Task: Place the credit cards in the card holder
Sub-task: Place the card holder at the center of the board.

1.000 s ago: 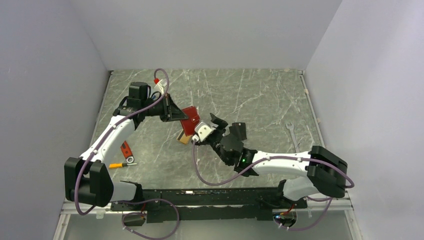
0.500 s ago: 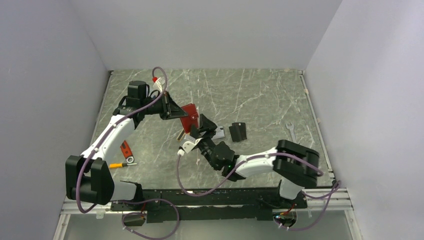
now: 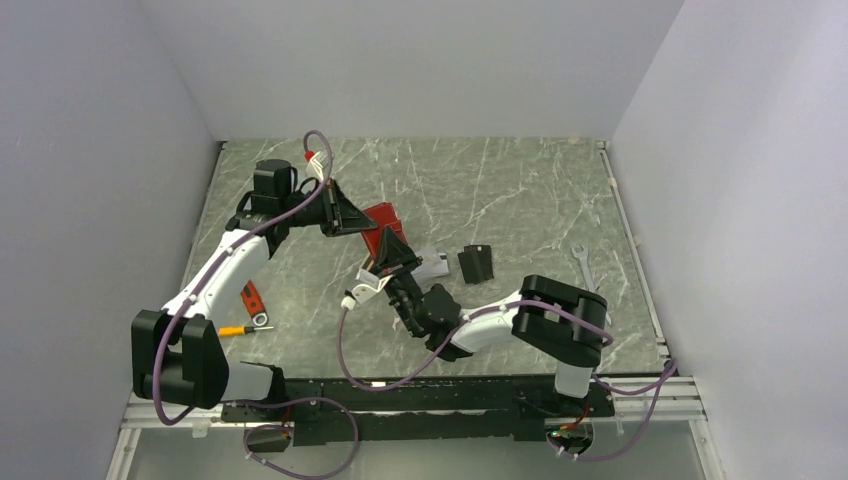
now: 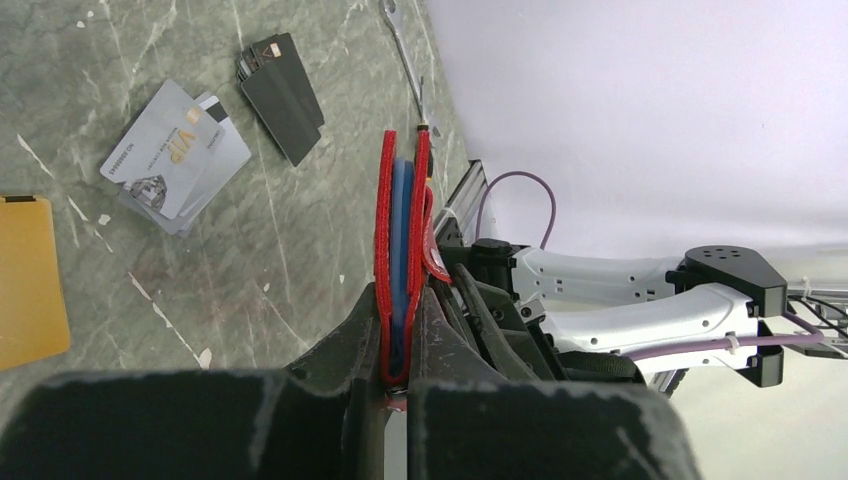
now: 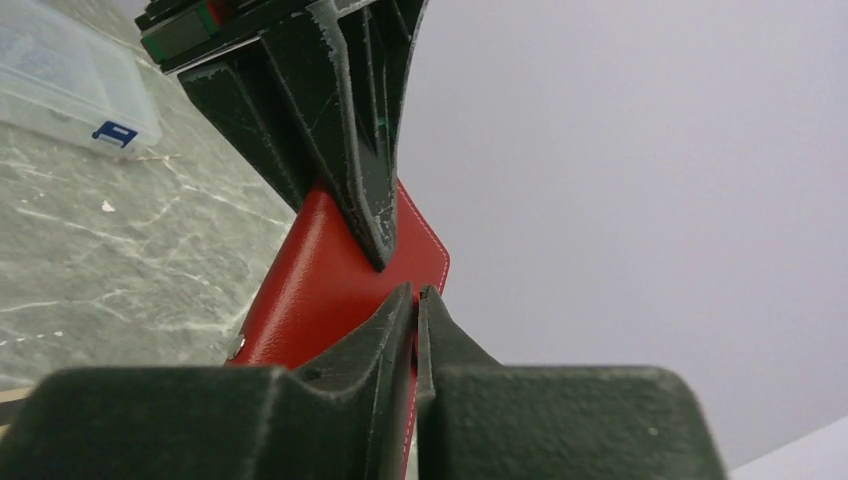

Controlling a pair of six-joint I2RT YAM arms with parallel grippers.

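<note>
The dark-red card holder [image 3: 381, 218] is held off the table, edge-on, in my left gripper [image 3: 368, 222], which is shut on its folded end [image 4: 403, 292]. A blue layer shows between its red covers [image 4: 402, 200]. My right gripper [image 3: 388, 247] reaches up from below and is shut at the strap on the holder's outer cover; the red cover [image 5: 320, 280] shows in the middle of the right wrist view. Silver-white credit cards [image 3: 432, 265] lie stacked on the table, also in the left wrist view [image 4: 175, 150]. A gold-orange card [image 4: 30, 280] lies flat nearby.
A small black rectangle [image 3: 476, 263] lies right of the silver cards. A wrench [image 3: 583, 265] lies at the right. A red-handled tool [image 3: 252, 299] and a yellow screwdriver [image 3: 235, 330] lie at the left. A clear plastic box [image 5: 60, 90] shows in the right wrist view.
My right arm has swung left and its gripper has risen to the card holder and closed at the strap on its outer cover. The silver cards now show on the table. The left gripper has barely moved.
</note>
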